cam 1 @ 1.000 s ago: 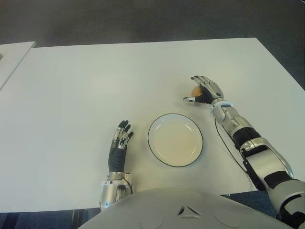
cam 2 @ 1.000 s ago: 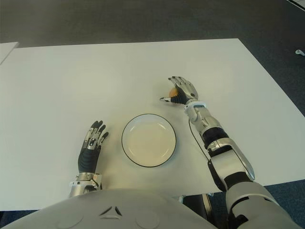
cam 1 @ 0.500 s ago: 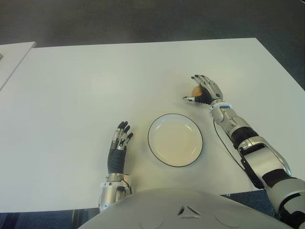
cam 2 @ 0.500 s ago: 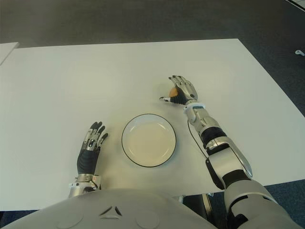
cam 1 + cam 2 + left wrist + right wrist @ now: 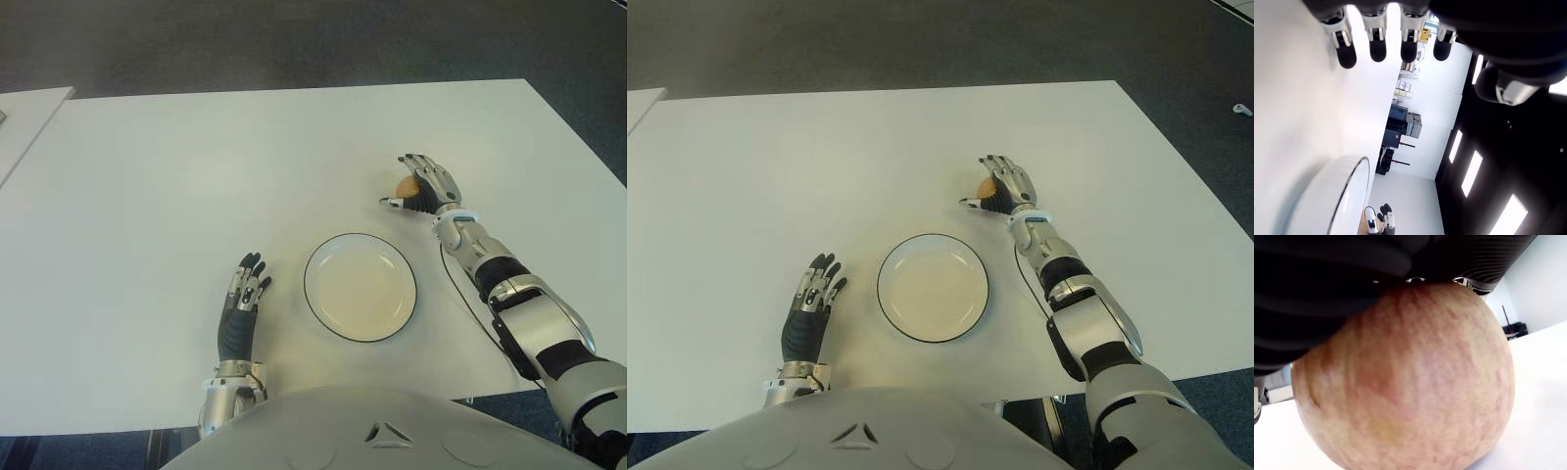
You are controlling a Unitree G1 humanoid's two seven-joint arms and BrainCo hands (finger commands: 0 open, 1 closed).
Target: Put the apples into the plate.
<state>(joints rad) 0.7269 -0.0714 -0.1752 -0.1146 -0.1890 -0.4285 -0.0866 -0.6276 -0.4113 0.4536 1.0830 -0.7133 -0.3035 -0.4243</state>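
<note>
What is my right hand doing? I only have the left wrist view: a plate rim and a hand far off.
Observer: The right hand is open around an apple, beyond the plate on its right side.
Operator: Is the apple really in the grip?
Observer: The right wrist view shows the palm at the apple's side, its underside at the table.
Operator: Anything on the plate?
Observer: No, it is bare; the left hand lies open to its left.
</note>
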